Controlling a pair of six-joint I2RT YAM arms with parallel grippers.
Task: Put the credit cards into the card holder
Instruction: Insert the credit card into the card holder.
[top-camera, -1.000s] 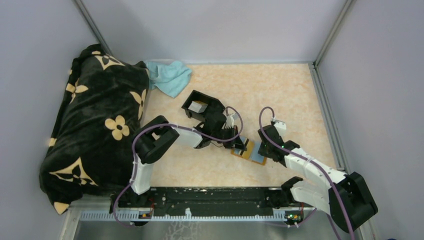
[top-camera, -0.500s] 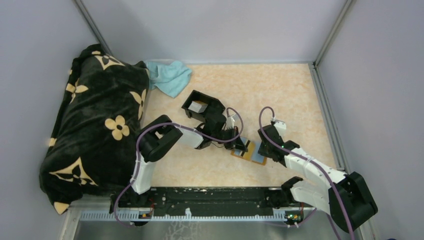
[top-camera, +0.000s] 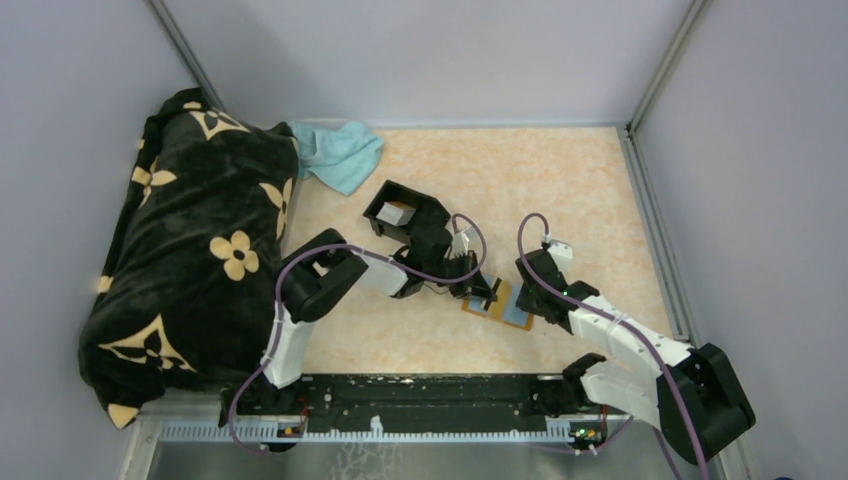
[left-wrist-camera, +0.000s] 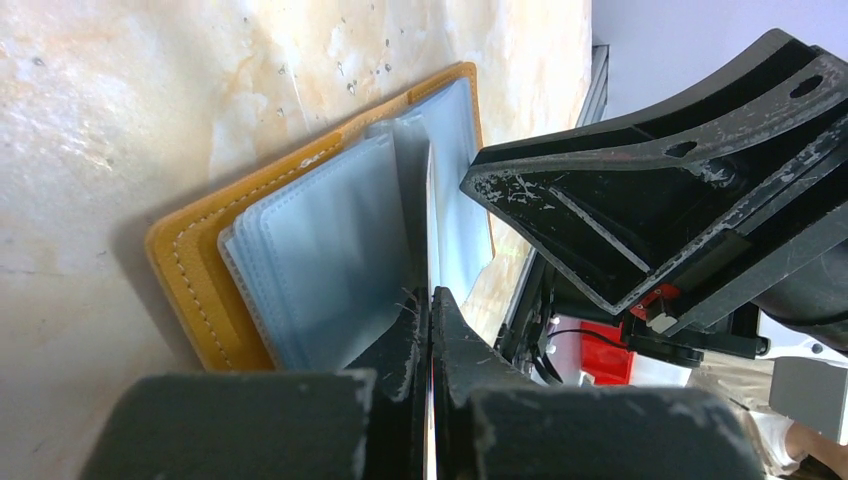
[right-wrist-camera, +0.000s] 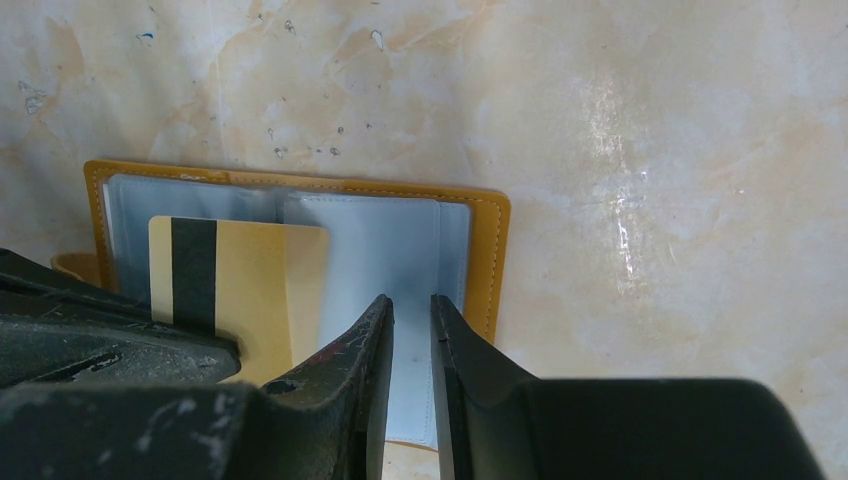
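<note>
The card holder (top-camera: 498, 302) lies open between both arms, tray (top-camera: 405, 213) behind it.

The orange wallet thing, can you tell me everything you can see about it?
The card holder is an orange-tan, leather-looking wallet with stitched edges, lying open and flat on the marbled table. Inside are clear, bluish plastic sleeves. A gold card with a black stripe lies over its sleeves. The left gripper, shut, pinches that card on edge over the sleeves. The right gripper is at its edge on a sleeve.

A robotics test cell, lab-like; plain grey walls (top-camera: 420, 50) box in a marble-patterned counter (top-camera: 560, 180); two arms bolt to a rail (top-camera: 420, 390) at its near edge.
</note>
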